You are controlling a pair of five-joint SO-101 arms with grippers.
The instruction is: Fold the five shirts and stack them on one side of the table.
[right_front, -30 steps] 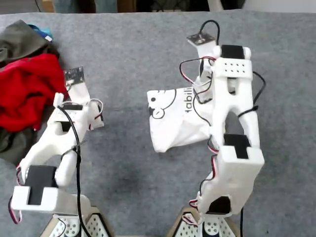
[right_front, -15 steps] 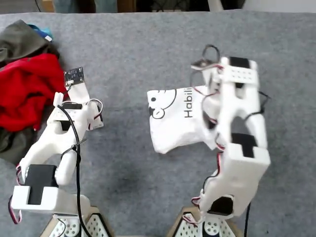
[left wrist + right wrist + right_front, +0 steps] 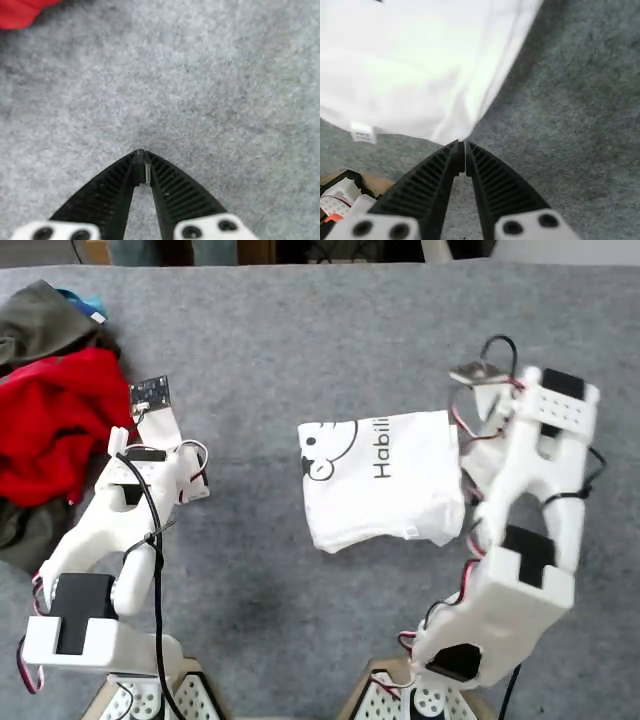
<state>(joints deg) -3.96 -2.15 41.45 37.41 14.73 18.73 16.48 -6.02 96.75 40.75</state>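
A folded white shirt with black print lies at the table's middle. My right gripper is shut, its tips at the shirt's near right corner, close to a small sewn label; whether it pinches any cloth I cannot tell. In the high view that gripper sits under its arm by the shirt's right edge. A heap with a red shirt, an olive one and a dark one lies at the far left. My left gripper is shut over bare grey cloth, just right of the heap.
The table is covered in grey felt. A bit of blue fabric peeks from the heap. A corner of the red shirt shows in the left wrist view. The arms' bases stand at the near edge.
The right arm swung to the right off the white shirt, uncovering its right half. The shirt's left edge stayed put. The left arm has not moved.
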